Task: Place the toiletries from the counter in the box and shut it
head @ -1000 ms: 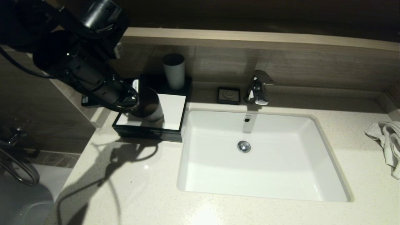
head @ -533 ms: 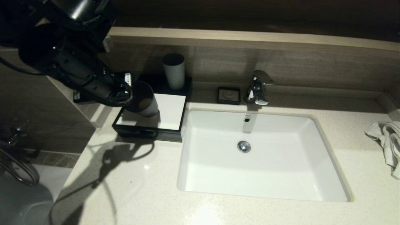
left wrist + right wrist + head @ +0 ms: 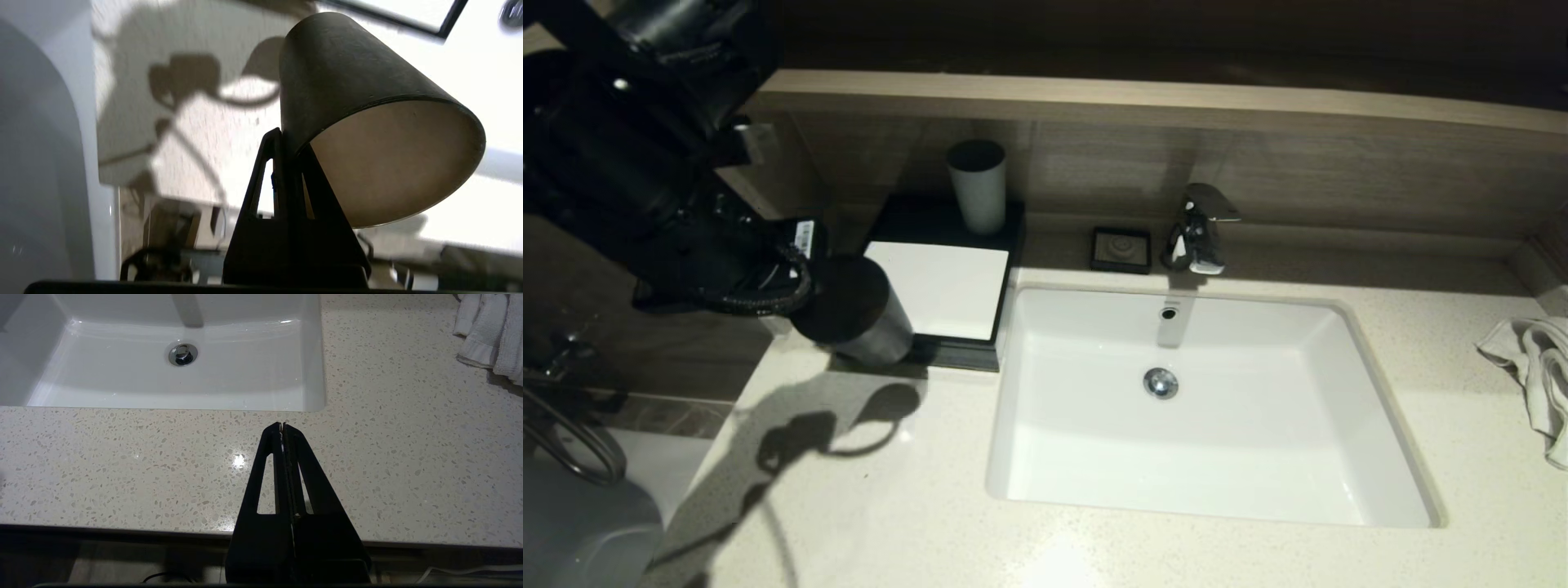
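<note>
The black cup [image 3: 854,310], tilted and empty, is held by its rim in the clenched left gripper [image 3: 286,139] above the counter's [image 3: 915,506] left edge, before the box [image 3: 947,286]. A grey cup [image 3: 978,186] stands on the box's rear. The right gripper [image 3: 282,426] is pressed shut over the counter's front edge. No sachets are visible.

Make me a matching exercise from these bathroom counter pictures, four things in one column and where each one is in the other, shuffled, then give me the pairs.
Things:
1. dark cup
2. grey cup
3. soap dish
4. towel

Places:
A. upright on the back of the box
B. crumpled on the counter at the robot's far right
C. tilted, pinched at the rim by the left end effector, off the box's front left corner
D. on the ledge behind the sink, left of the faucet

Pairs: 1-C, 2-A, 3-D, 4-B
</note>
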### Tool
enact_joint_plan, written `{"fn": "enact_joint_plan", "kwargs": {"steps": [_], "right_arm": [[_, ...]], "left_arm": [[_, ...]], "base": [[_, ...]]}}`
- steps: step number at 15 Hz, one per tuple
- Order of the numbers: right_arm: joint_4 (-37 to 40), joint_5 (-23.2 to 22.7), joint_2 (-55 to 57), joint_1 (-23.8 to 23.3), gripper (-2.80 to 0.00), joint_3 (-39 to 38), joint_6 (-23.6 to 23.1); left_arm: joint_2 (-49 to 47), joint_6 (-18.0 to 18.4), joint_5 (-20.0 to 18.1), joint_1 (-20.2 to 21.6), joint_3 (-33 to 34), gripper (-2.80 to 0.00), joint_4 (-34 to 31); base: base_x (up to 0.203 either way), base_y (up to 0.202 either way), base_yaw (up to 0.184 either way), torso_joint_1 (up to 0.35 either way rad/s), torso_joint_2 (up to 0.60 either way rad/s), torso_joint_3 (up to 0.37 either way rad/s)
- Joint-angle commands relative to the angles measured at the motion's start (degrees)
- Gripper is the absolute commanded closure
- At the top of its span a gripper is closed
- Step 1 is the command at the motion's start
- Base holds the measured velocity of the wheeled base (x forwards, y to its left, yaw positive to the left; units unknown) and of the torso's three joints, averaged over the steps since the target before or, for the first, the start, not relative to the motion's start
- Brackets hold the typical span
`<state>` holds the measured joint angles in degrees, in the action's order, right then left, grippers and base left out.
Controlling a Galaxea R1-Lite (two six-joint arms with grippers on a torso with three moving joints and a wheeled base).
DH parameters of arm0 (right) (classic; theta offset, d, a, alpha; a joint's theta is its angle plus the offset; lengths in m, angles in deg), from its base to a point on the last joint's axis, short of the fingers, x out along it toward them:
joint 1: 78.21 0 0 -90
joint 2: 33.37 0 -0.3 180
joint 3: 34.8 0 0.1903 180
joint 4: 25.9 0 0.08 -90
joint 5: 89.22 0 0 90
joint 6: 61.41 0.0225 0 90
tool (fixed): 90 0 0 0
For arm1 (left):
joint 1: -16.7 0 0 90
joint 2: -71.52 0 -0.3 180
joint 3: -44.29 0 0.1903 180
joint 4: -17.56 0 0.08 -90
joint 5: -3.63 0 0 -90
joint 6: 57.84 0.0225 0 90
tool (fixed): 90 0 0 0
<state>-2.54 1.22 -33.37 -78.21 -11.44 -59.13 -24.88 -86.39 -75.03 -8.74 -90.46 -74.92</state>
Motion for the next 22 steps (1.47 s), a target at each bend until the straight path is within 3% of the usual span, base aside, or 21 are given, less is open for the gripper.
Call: {"fn": "enact_joint_plan", "kwargs": {"steps": [1, 5, 22], "right_arm": [[0.00, 0.00, 0.00, 0.00, 0.00, 0.00, 0.01], [0.00, 0.00, 0.08, 0.00, 0.00, 0.00, 0.01], [0.00, 0.00, 0.09, 0.00, 0.00, 0.00, 0.01]], "left_arm": [[-1.55, -0.29, -3.23, 0.02, 0.34, 0.00, -3.95], [-5.03, -1.85, -7.62, 0.01, 2.36, 0.00, -5.16], [-9.95, -4.74, -6.95, 2.06, 3.54, 0.00, 0.47]], "base": [[0.000, 0.000, 0.000, 0.000, 0.00, 0.000], [0.000, 0.000, 0.000, 0.000, 0.00, 0.000], [0.000, 0.000, 0.000, 0.000, 0.00, 0.000]]}}
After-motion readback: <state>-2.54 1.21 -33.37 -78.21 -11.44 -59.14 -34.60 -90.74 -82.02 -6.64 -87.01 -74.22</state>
